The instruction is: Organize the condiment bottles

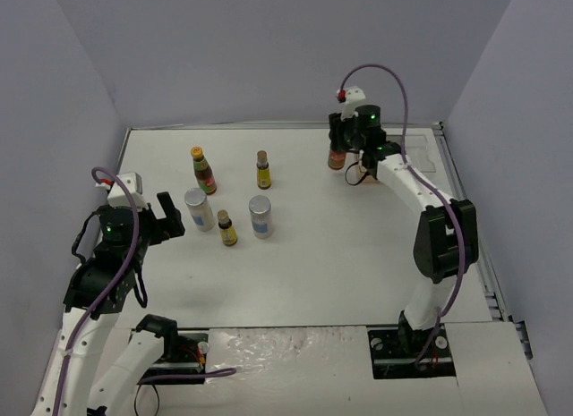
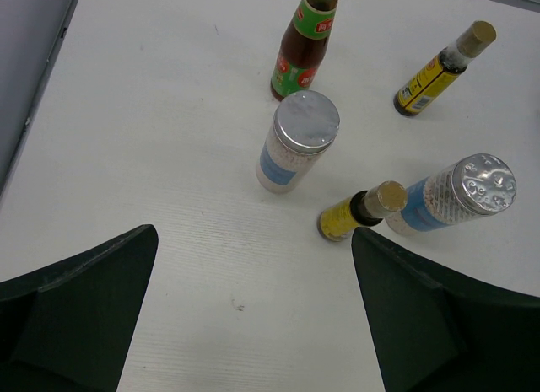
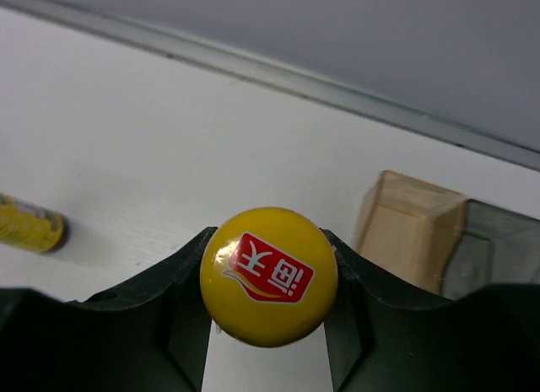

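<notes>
Bottles, six in all, on a matt white table (image 1: 358, 255).

Right gripper (image 3: 269, 278) is pinching one dark red sauce bottle (image 1: 337, 157) at the neck. Its black fingers (image 3: 181, 282) press both sides just under the glossy, domed yellow cap (image 3: 269, 276), which carries a red logo patch. This bottle sits at about 1 o'clock of the table centre; I cannot tell whether its base touches the table. A compartment tray (image 3: 411, 232), with a translucent tan cell next to a grey one, lies at 3 o'clock of the cap.

The other five stand upright in a loose cluster at about 10 o'clock:
- Second sauce bottle (image 1: 203, 170): dark red glass, green and red label, yellow cap.
- Far tan-capped bottle (image 1: 263, 170): slim and dark with a yellow label.
- Left shaker (image 1: 199, 209) and right shaker (image 1: 260, 216): pale cylinders with blue labels and silver lids, only the right one dimpled.
- Near tan-capped bottle (image 1: 227, 229): between the shakers, standing clear of the right one.

Left gripper (image 1: 170, 217) is spread wide and holds nothing, at 9 o'clock of the left shaker.
</notes>
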Tool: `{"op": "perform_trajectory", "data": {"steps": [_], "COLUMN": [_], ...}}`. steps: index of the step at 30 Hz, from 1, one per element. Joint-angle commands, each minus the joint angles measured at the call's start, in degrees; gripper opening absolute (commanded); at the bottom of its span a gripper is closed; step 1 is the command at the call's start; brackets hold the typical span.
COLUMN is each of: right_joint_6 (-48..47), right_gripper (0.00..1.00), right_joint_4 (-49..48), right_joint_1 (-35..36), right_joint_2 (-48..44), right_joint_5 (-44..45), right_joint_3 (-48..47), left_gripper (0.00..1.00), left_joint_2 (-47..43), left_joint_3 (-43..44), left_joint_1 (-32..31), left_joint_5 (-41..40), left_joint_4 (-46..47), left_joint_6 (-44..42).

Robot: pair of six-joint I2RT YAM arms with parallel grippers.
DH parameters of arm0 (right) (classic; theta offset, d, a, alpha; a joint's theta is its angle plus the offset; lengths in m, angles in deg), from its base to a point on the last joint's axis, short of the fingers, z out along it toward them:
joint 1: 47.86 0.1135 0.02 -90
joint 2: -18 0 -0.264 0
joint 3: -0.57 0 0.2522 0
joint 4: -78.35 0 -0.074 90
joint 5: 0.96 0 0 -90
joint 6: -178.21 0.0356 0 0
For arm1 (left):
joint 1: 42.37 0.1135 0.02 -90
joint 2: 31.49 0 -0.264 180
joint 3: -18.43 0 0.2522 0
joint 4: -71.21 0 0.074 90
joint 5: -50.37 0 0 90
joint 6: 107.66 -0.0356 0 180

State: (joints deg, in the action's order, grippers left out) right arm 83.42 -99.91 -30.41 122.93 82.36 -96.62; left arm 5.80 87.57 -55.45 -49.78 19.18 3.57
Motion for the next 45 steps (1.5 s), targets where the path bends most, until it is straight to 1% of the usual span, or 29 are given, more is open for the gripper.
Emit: {"op": "perform_trajectory", "data": {"steps": [1, 7, 17, 23, 31, 45], "right_joint_6": [-1.97, -1.52, -1.47, -1.15, 0.52, 0.74], "right_gripper": [0.0, 0.0, 0.0, 0.0, 0.0, 0.0], "right_joint_4": [-7.23, -7.47, -10.92, -11.9, -14.84, -17.91], "right_joint_1": [-9.87, -20.57, -29.34, -30.62, -30.64, -30.55], "right_joint_2": [-9.18, -6.97, 1.38, 6.74, 11.69, 16.64], "right_joint_5": [2.76, 0.69, -2.18, -3.23, -4.23, -4.48], "right_joint_3": [-7.12, -10.48, -15.77, -19.26, -20.42, -21.57], "left_gripper": [0.97, 0.97, 0.97, 0.97, 0.97, 0.97], "left_joint_2": [0.61, 0.17, -0.43, -0.39, -0.2, 1.19], "left_joint_3": [-0.07, -0.62, -0.44, -0.51, -0.46, -1.13], "left_joint_1": [-0.1, -0.1, -0.01, -0.01, -0.01, -0.01], "left_joint_5": [0.39, 0.9, 0.45, 0.11, 0.4, 1.07], "left_joint_4": [4.61, 3.94, 2.18, 1.44, 0.55, 0.99], "left_joint_6": [-0.85, 0.75, 3.5, 4.6, 5.42, 5.67]}}
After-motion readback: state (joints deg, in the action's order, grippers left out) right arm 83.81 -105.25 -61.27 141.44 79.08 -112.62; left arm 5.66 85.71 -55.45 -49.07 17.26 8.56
